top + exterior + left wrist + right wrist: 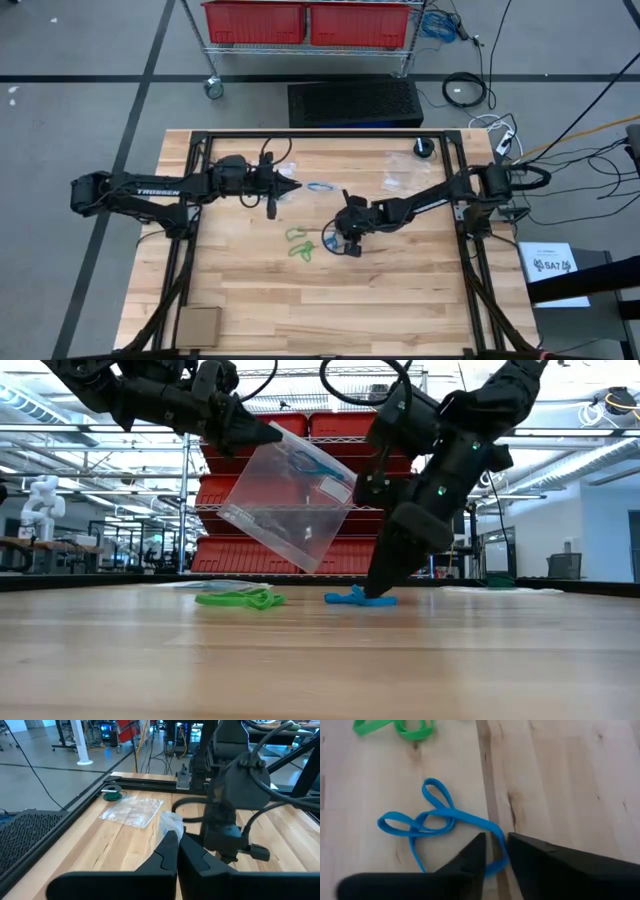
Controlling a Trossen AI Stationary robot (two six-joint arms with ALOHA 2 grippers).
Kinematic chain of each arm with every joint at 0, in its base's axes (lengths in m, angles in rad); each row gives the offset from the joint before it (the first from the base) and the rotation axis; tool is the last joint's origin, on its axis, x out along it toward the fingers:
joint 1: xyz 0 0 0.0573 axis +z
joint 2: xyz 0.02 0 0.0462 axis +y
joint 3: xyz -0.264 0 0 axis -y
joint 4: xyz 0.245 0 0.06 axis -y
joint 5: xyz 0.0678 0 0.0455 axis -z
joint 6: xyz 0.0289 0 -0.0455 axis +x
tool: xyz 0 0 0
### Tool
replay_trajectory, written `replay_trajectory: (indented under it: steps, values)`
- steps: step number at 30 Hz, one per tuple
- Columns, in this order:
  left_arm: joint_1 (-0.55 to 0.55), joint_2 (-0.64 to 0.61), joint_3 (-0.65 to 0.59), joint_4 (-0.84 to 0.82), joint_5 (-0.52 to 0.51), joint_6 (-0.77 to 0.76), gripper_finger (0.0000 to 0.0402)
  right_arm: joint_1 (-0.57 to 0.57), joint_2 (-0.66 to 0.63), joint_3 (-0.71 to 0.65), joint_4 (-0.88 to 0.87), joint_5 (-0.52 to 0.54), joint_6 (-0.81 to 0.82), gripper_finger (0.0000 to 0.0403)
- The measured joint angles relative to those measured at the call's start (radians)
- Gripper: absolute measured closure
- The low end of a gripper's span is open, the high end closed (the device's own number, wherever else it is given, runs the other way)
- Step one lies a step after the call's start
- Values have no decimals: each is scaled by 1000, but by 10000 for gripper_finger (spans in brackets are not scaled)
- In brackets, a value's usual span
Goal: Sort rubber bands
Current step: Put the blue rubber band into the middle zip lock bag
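Observation:
A tangle of blue rubber bands (427, 820) lies on the wooden table near its middle, and green rubber bands (298, 243) lie just to its left. My right gripper (495, 847) points steeply down at the blue tangle (360, 598), its fingers closed in on one strand. My left gripper (255, 432), above the table left of centre, is shut on a clear plastic bag (290, 495). The bag hangs tilted, clear of the table, with a blue band (320, 465) inside it. My left gripper pinches the clear bag's upper corner (170, 822) between its two fingers, coming nearly level from the table's left. The bag hangs below and beyond the fingertips. My right gripper has one strand (496, 837) at the near end of the blue tangle between its two fingertips, reaching down at a slant from the table's right. The rest of the tangle lies slack on the table.
A second clear bag (398, 180) lies flat at the far right, with a small dark round thing (424, 148) beyond it. A cardboard box (200, 325) sits at the near left corner. A black frame (320, 137) runs along the table's edges.

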Motion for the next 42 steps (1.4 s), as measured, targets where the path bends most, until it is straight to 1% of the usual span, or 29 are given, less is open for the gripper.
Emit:
replay_trajectory:
  steps: [2,3,6,8,12,16,19,22,27,32,35,42]
  values:
    - [0,0,0,-3,0,0,401,0,-3,16,-25,-2,-12,380]
    - [0,0,0,-3,0,0,401,0,-7,25,-44,-2,-19,391]
    - [0,0,0,-7,0,0,402,6,-31,88,-128,3,-22,395]
    - [0,0,0,-8,0,0,401,15,-48,147,-207,26,-38,400]
    - [0,0,0,-16,0,-1,401,45,-68,298,-378,153,-94,401]
    - [0,0,0,-18,0,-2,402,69,-72,454,-506,282,-138,402]
    - [0,0,0,-18,0,-2,401,78,-72,543,-558,340,-178,402]
    - [0,0,0,-18,0,-2,401,82,-72,609,-605,433,-212,402]
    - [0,0,0,-19,0,-8,401,88,-72,656,-614,642,-285,403]
    - [0,0,0,-19,1,-8,401,88,-72,657,-569,784,-388,403]
    - [0,0,0,-19,1,-9,401,88,-72,657,-542,818,-426,403]
    - [0,0,0,-18,2,-10,401,85,-70,657,-503,811,-456,403]
